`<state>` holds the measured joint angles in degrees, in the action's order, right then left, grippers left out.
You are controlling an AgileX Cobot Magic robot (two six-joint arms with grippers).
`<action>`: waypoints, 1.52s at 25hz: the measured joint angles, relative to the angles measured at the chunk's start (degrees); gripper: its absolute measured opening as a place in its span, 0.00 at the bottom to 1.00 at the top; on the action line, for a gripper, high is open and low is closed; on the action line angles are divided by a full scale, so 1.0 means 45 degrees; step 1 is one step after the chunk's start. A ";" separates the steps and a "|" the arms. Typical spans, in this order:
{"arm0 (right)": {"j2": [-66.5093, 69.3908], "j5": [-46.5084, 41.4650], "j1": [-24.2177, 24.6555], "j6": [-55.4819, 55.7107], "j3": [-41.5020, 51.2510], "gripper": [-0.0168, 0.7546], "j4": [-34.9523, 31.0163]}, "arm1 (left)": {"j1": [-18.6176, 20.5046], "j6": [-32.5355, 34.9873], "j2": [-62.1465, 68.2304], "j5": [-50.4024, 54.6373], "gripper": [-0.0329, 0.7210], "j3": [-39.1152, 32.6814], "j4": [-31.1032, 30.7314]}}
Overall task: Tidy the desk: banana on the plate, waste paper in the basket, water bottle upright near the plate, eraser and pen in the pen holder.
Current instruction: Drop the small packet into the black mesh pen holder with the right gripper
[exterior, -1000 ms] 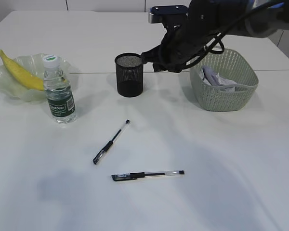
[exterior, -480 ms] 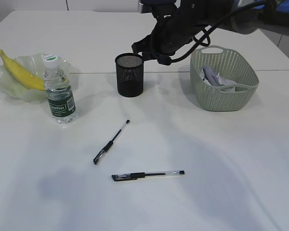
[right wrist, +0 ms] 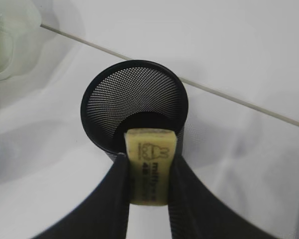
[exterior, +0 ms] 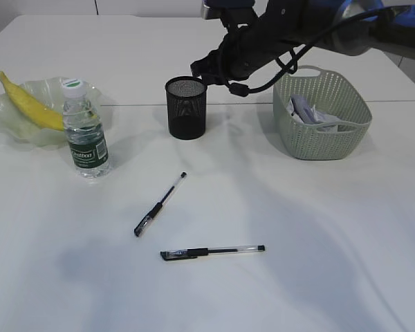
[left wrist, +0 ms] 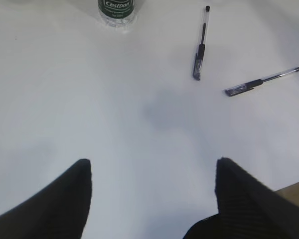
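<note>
My right gripper [right wrist: 148, 159] is shut on a yellowish eraser [right wrist: 149, 162] and holds it over the near rim of the black mesh pen holder [right wrist: 134, 99]; in the exterior view the gripper [exterior: 202, 71] is just above and right of the holder [exterior: 186, 108]. Two pens lie on the table: one slanted [exterior: 160, 204] and one nearly level [exterior: 212, 252], both also in the left wrist view [left wrist: 201, 45] [left wrist: 261, 82]. The banana [exterior: 28, 102] lies on the glass plate [exterior: 7, 121]. The water bottle [exterior: 85, 130] stands upright beside it. My left gripper [left wrist: 152, 172] is open and empty over bare table.
A pale green basket [exterior: 321, 114] with crumpled paper [exterior: 311, 111] stands right of the pen holder. The right arm reaches across above the back of the table. A seam between tabletops runs behind the holder.
The right arm has shifted slightly left, with the gripper just above the pen holder's rim. Nothing else has moved.
</note>
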<state>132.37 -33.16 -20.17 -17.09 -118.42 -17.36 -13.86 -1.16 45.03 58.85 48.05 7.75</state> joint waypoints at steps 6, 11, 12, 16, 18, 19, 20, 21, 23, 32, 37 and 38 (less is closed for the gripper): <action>0.0563 0.0345 0.0000 -0.1002 -0.0582 0.21 -0.1152 | 0.0000 0.0000 0.0000 -0.0060 0.78 0.0000 0.0000; 0.1182 0.0849 0.0000 -0.1539 -0.1257 0.18 -0.2079 | 0.0000 0.0000 0.0000 -0.0255 0.78 0.0000 0.0000; 0.1228 0.0964 0.0000 -0.1702 -0.1285 0.18 -0.2251 | 0.0000 0.0000 0.0000 -0.0285 0.78 0.0000 0.0000; 0.1369 0.1154 0.0000 -0.2225 -0.1400 0.18 -0.2544 | 0.0000 0.0000 0.0000 -0.0416 0.78 0.0000 0.0000; 0.1481 0.1267 0.0000 -0.2656 -0.1458 0.18 -0.2793 | 0.0000 0.0000 0.0000 -0.0559 0.78 0.0000 0.0000; 0.1509 0.1268 0.0000 -0.2982 -0.1464 0.18 -0.3030 | 0.0000 0.0000 0.0000 -0.0617 0.78 0.0000 0.0000; 0.1577 0.1299 0.0035 -0.3279 -0.1464 0.18 -0.3360 | 0.0000 0.0000 0.0000 -0.0639 0.78 0.0000 0.0000; 0.1635 0.1353 0.0094 -0.3706 -0.1499 0.18 -0.3713 | 0.0000 0.0000 0.0000 -0.0635 0.78 0.0000 0.0000; 0.1783 0.1400 0.0118 -0.4655 -0.1511 0.18 -0.4731 | 0.0000 0.0000 0.0000 -0.0635 0.78 0.0000 0.0000; 0.1963 0.1680 0.0396 -0.7057 -0.1542 0.18 -0.7158 | 0.0000 0.0000 0.0000 -0.0929 0.78 0.0000 0.0000; 0.2185 0.1833 0.0426 -0.7213 -0.1560 0.18 -0.7447 | 0.0000 0.0000 0.0000 -0.0961 0.78 0.0000 0.0000; 0.2185 0.1878 0.0426 -0.7273 -0.1560 0.18 -0.7480 | 0.0000 0.0000 0.0000 -0.0961 0.78 0.0000 0.0000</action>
<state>142.20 -24.71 -18.25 -49.82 -125.44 -51.02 -13.86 -1.16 45.03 54.52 48.05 7.75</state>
